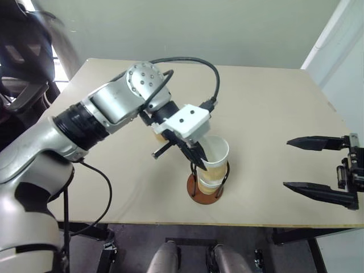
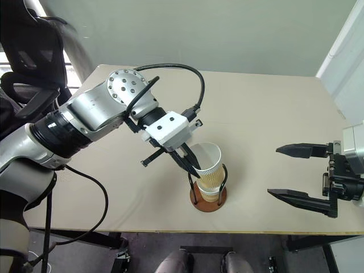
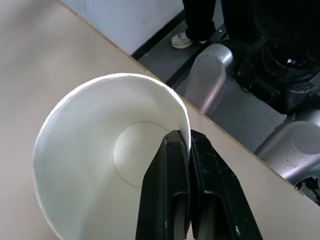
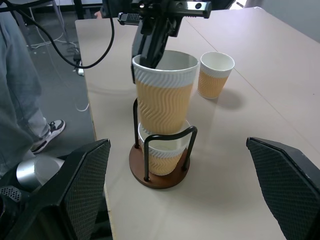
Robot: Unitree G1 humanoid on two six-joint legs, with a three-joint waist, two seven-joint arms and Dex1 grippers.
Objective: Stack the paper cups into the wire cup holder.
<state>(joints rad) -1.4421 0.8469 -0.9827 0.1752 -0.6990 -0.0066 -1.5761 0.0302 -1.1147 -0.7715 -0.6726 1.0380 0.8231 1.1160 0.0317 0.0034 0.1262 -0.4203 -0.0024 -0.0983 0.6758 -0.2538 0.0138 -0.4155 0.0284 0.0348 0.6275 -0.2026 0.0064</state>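
The wire cup holder (image 4: 150,181) stands near the table's front edge with one paper cup (image 4: 162,159) seated in it. A second paper cup (image 4: 165,100) sits tilted on top, its bottom nested into the first, between the wire loops. My left gripper (image 1: 199,162) is shut on this upper cup's rim, one finger (image 3: 165,190) inside the white wall and the other outside. A third paper cup (image 4: 216,75) stands upright on the table beyond the holder. My right gripper (image 1: 286,163) hovers open to the right of the holder, nothing between its fingers.
The tan table (image 1: 273,102) stretches bare behind and to the right of the holder; its front edge (image 1: 250,224) runs just below the holder's base. A person's leg and shoe (image 4: 47,132) stand by the table's side. A black chair (image 1: 20,68) sits at far left.
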